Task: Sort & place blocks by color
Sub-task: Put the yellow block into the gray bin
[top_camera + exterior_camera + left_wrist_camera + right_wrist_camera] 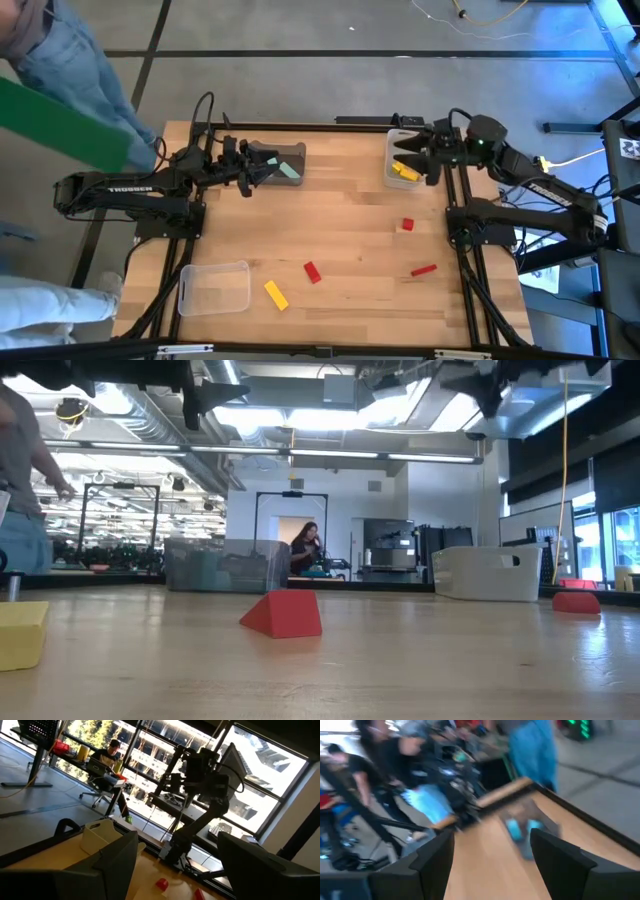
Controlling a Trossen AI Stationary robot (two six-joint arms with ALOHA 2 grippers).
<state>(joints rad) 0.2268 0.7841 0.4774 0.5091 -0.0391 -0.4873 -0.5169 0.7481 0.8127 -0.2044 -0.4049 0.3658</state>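
The blocks are small, in red, yellow and mint green. Two mint green blocks (289, 169) lie in a dark bin (277, 160) near the table's far left corner. Yellow blocks (404, 172) lie in a pale bin (402, 156) near the far right corner. On the bare table (340, 215) a red block (407, 225) lies toward the right edge, below the pale bin; another red block (424, 269) lies nearer the front right corner. A third red block (313, 271) and a yellow block (275, 294) lie near the front edge, close together, beside an empty clear bin (214, 287) at the front left corner.

The left gripper (248, 177) reaches in from the left edge, held level above the table just beside the dark bin; its fingers (115, 857) are spread with nothing between them. The right gripper (415, 152) hangs over the pale bin, pointed across the table toward the left arm, fingers (557, 855) spread and empty.
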